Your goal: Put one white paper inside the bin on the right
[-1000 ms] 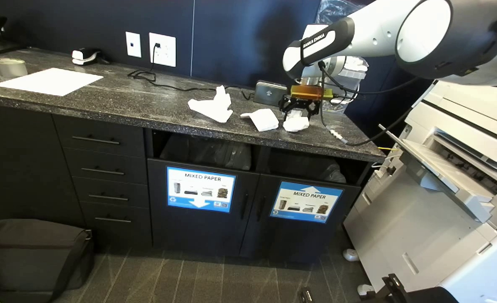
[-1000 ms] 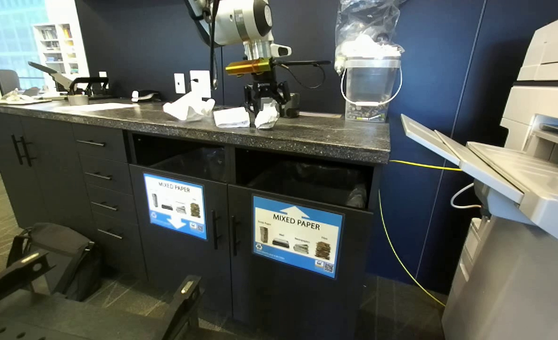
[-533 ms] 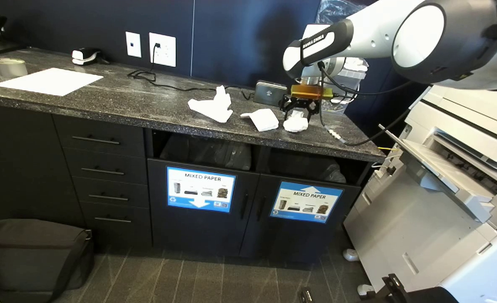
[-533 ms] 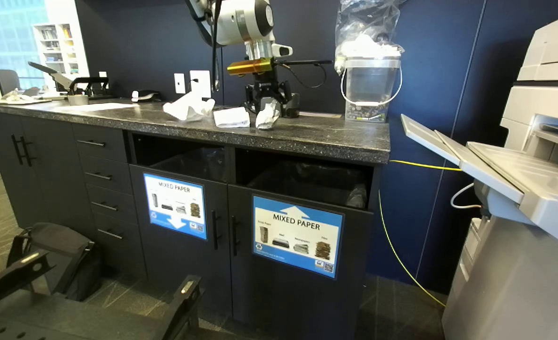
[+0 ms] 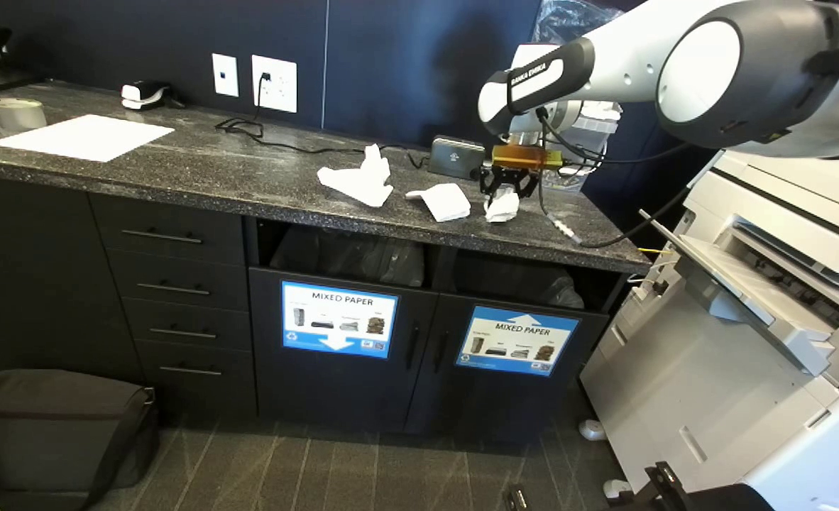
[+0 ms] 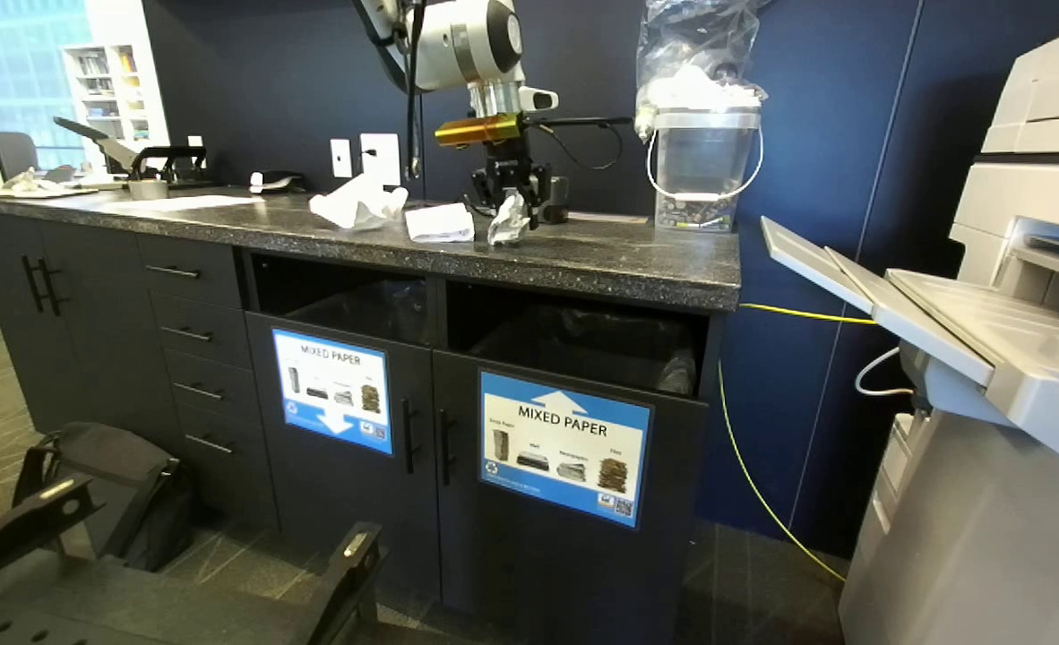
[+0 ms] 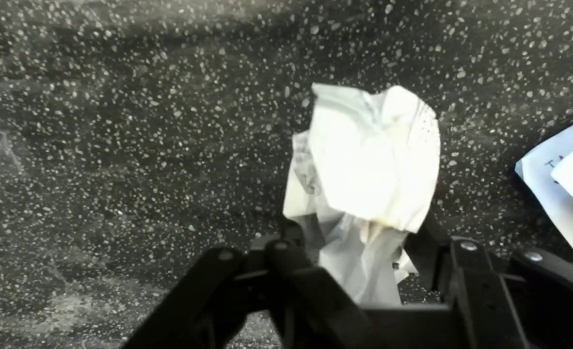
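A crumpled white paper (image 5: 502, 208) stands on the dark counter near its front edge, also seen in an exterior view (image 6: 508, 221) and in the wrist view (image 7: 374, 165). My gripper (image 7: 357, 237) has its fingers on both sides of this paper and is part open, closing in on it low at the counter. A folded white paper (image 5: 448, 202) lies beside it, and another crumpled white paper (image 5: 363, 181) lies farther along. The right bin (image 6: 675, 369), dark with a plastic liner, sits in the open slot under the counter, above the right "MIXED PAPER" sign (image 6: 565, 448).
The left bin (image 5: 402, 264) sits in the neighbouring slot. A small dark box (image 5: 456, 156) stands behind the papers. A clear bucket (image 6: 707, 170) stands at the counter's end. A printer (image 5: 746, 319) stands beyond. A flat white sheet (image 5: 82, 137) lies far along the counter.
The gripper's fingers have closed in on the crumpled paper, which now looks narrower and has shifted slightly. The arm's upper part has moved a little; the other papers stay in place.
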### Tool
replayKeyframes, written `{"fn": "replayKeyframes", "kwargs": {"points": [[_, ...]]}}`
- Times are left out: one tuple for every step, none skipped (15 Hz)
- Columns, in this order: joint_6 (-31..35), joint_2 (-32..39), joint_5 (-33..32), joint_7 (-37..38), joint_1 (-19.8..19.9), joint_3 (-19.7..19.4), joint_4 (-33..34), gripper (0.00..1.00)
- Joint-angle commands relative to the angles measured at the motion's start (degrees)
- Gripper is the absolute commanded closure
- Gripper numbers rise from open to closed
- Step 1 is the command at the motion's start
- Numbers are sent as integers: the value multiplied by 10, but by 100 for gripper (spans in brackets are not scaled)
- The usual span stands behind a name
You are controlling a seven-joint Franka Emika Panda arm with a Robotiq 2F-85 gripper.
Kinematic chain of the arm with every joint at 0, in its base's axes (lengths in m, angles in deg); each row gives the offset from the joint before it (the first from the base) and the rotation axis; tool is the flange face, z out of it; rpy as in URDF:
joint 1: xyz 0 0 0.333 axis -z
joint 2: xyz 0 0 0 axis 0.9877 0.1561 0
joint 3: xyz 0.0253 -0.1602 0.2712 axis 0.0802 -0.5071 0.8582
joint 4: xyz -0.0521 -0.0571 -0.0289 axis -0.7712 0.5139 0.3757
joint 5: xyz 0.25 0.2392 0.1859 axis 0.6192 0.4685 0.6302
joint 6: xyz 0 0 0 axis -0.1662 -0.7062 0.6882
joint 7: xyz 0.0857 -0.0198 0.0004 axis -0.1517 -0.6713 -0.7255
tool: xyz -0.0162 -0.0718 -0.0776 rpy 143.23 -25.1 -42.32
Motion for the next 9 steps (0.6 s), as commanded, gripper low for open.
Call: {"fn": "replayKeyframes", "kwargs": {"points": [[-15,18,11,-9,1,-5,37,73],[-15,17,11,-9,2,-5,37,79],[-15,17,11,-9,2,-6,36,85],[-15,16,10,-8,2,-6,34,88],[-15,14,10,-7,2,-7,32,90],[-15,11,11,-6,3,-7,27,92],[-15,6,12,-8,5,-6,21,91],[-17,4,12,-7,5,-7,17,89],[-17,-1,12,-5,5,-8,9,88]]}}
